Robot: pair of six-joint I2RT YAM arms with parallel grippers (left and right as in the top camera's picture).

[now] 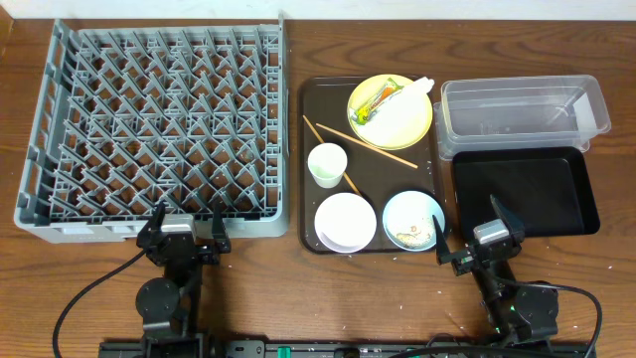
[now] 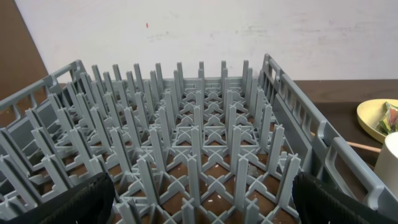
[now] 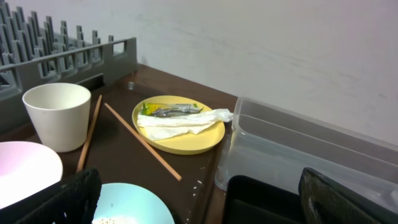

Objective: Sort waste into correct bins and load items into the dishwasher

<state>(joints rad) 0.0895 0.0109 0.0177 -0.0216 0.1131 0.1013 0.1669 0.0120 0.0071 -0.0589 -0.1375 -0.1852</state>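
**Progress:** we judge the task to be at its outset, with no step completed.

**Dishwasher:** the dish rack (image 1: 149,119) is at the left of the table. Its pegs and lattice are bare in both the overhead and left wrist views.

**Bins:** the clear tub (image 1: 517,117) and the black tray (image 1: 527,189) are at the right. We see no waste in either.

**Items:** all sit on the brown serving tray (image 1: 316,104) between rack and bins.
- The yellow plate (image 1: 407,124) carries the crumpled napkin (image 1: 402,92) and the wrapper scraps (image 1: 368,105).
- The chopsticks (image 1: 358,136) lie loose beside the cup (image 1: 327,165).
- The white bowl (image 1: 345,221) looks clean.
- The light-blue bowl (image 1: 412,217) holds a few rice grains (image 1: 407,237).

**Grippers:** the left gripper (image 1: 187,215) sits at the rack's near edge, fingers spread wide and grasping nothing. The right gripper (image 1: 467,225) sits between the light-blue bowl and the black tray, likewise released and empty.

**Outstanding:** all waste must be binned, then all five items racked. We cannot tell which bin takes which waste.
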